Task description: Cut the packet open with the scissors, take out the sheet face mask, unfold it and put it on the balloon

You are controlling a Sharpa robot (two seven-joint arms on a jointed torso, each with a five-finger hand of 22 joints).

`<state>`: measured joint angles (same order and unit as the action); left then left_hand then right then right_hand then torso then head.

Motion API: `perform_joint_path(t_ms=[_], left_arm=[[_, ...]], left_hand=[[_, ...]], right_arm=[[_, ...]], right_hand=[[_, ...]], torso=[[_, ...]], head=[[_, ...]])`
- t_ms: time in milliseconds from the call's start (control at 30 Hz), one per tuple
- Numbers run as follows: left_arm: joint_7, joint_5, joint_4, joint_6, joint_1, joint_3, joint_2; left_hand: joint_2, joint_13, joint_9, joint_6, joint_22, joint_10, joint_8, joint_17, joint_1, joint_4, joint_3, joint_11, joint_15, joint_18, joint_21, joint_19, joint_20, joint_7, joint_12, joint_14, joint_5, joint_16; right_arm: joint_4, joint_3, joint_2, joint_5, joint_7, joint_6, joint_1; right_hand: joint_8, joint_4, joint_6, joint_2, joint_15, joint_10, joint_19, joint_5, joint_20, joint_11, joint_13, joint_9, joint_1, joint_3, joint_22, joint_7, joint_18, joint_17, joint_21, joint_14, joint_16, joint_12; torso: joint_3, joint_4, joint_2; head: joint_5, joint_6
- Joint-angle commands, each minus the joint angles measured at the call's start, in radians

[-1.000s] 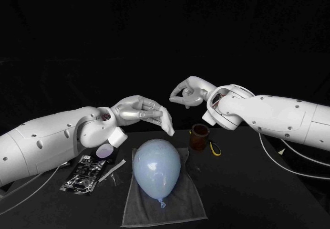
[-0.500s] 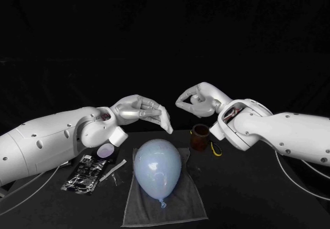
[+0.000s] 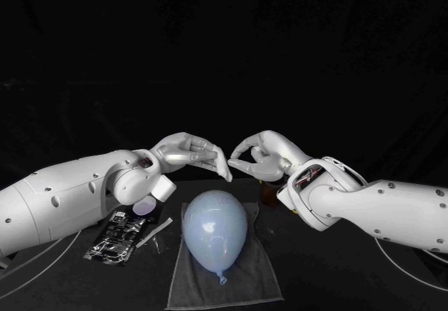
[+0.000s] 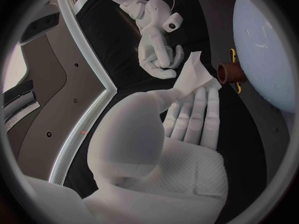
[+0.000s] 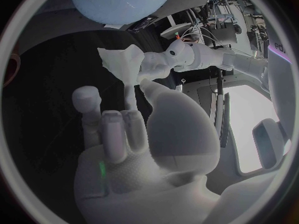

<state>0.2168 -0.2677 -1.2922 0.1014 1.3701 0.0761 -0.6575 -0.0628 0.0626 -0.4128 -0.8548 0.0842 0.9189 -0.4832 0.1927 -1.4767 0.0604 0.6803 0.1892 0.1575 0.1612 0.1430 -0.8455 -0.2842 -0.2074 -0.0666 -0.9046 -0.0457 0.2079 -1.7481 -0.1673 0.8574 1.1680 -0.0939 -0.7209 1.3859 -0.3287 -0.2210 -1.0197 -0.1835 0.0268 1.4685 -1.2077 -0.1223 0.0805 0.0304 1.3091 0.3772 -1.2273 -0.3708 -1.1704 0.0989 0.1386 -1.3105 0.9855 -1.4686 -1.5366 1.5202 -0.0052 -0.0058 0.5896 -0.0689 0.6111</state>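
Observation:
My left hand [image 3: 190,153] is raised behind the balloon and pinches the folded white sheet mask [image 3: 224,167], which hangs from its fingers. The mask [image 4: 194,74] also shows in the left wrist view between thumb and fingers. My right hand [image 3: 260,156] is right beside it, fingers curled, and its fingertips are still just short of the mask's edge [image 5: 120,62]. The pale blue balloon [image 3: 215,225] lies on a grey towel [image 3: 250,285]. The cut packet [image 3: 116,236] lies flat at the left. The yellow-handled scissors [image 4: 233,59] lie next to a brown cup.
A brown cup [image 3: 268,192] stands behind the towel, partly hidden by my right arm. A thin cut-off strip [image 3: 155,232] lies between the packet and the towel. My right forearm [image 3: 382,210] hangs over the table's right side.
My right hand has swung left and up, closing the gap until it sits just short of the mask. The right arm now covers the scissors. The left hand stays put with the mask.

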Motion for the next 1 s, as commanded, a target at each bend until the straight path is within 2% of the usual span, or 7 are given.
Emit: perform_joint_path(t_ms=[33, 367, 533, 1000], left_arm=[[-0.009, -0.005, -0.005, -0.042, 0.0, -0.001, 0.0], [-0.013, -0.007, -0.012, -0.036, -0.001, -0.001, 0.001], [-0.014, -0.01, -0.016, -0.031, -0.002, -0.001, 0.002], [-0.013, -0.013, -0.017, -0.031, -0.002, -0.001, 0.005]], left_hand=[[-0.004, 0.001, -0.108, -0.002, 0.001, 0.01, -0.015, 0.0, 0.003, -0.006, 0.003, 0.0, 0.001, 0.017, 0.005, -0.008, 0.002, -0.004, -0.005, -0.008, -0.002, -0.005], [-0.007, 0.001, -0.108, -0.003, 0.002, 0.011, -0.017, 0.0, 0.004, -0.008, 0.004, -0.001, 0.001, 0.017, 0.007, -0.009, 0.002, -0.004, -0.005, -0.01, -0.002, -0.005], [-0.008, 0.001, -0.108, -0.003, 0.002, 0.012, -0.017, 0.0, 0.004, -0.009, 0.005, -0.001, 0.001, 0.017, 0.007, -0.009, 0.002, -0.004, -0.005, -0.01, -0.002, -0.006], [-0.01, 0.001, -0.107, -0.005, 0.003, 0.014, -0.018, 0.0, 0.004, -0.012, 0.006, -0.001, 0.0, 0.017, 0.008, -0.01, 0.003, -0.003, -0.005, -0.011, -0.002, -0.007]], right_arm=[[0.005, 0.001, -0.01, 0.106, -0.086, -0.052, -0.004], [0.044, 0.001, -0.056, 0.154, -0.141, -0.06, -0.009], [0.07, 0.001, -0.082, 0.167, -0.153, -0.058, -0.009], [0.092, 0.001, -0.114, 0.173, -0.162, -0.043, -0.01]], right_hand=[[0.004, -0.007, -0.007, -0.01, 0.007, 0.073, -0.005, 0.0, -0.002, -0.007, 0.196, -0.002, 0.004, 0.016, -0.003, 0.0, -0.006, -0.181, 0.001, -0.071, -0.003, -0.003], [0.01, -0.049, -0.005, -0.025, 0.006, 0.062, 0.012, -0.001, -0.002, -0.006, 0.175, -0.006, 0.007, 0.076, 0.01, 0.002, -0.001, -0.161, -0.028, -0.062, 0.005, -0.022], [0.012, -0.058, -0.003, -0.025, 0.005, 0.059, 0.018, 0.002, -0.001, -0.005, 0.169, -0.007, -0.001, 0.093, 0.013, 0.003, 0.001, -0.156, -0.037, -0.06, 0.007, -0.027], [0.006, -0.063, -0.014, -0.015, 0.007, 0.06, 0.019, 0.004, -0.001, -0.008, 0.171, -0.005, -0.027, 0.119, 0.012, -0.001, 0.001, -0.157, -0.042, -0.06, 0.007, -0.026]], torso=[[-0.0007, 0.0011, 0.001], [0.0002, 0.0, -0.001], [0.0001, -0.0007, 0.0], [-0.0001, -0.0002, -0.001]], head=[[-0.001, 0.003], [-0.001, 0.005], [-0.001, 0.006], [-0.002, 0.009]])
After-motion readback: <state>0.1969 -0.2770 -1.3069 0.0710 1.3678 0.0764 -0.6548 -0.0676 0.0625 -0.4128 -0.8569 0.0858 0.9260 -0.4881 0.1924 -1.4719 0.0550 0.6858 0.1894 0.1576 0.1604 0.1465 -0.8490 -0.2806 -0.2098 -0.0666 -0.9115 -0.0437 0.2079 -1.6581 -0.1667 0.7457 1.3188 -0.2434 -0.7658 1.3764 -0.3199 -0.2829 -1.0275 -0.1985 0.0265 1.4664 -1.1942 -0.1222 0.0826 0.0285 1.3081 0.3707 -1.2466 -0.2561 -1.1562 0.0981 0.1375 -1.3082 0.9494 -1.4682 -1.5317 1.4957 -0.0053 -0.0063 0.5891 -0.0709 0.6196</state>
